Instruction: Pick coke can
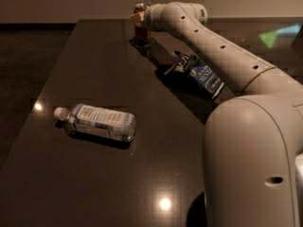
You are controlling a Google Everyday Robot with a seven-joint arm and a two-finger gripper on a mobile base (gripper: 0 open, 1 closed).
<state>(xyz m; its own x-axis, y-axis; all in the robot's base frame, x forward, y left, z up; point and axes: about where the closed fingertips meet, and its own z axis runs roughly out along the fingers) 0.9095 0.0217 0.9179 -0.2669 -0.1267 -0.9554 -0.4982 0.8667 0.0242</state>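
At the upper middle of the frame the gripper [138, 18] sat right against the coke can [142, 32], which stood upright near the far edge of the dark worktop [118, 70]; it was closed on the can. The pale arm [222, 46] ran from the lower right up to that spot, passing over a dark blue snack bag [202, 75] lying right of centre. A clear plastic bottle [99, 122] lay on its side at the lower left, white cap pointing left, well apart from the can.
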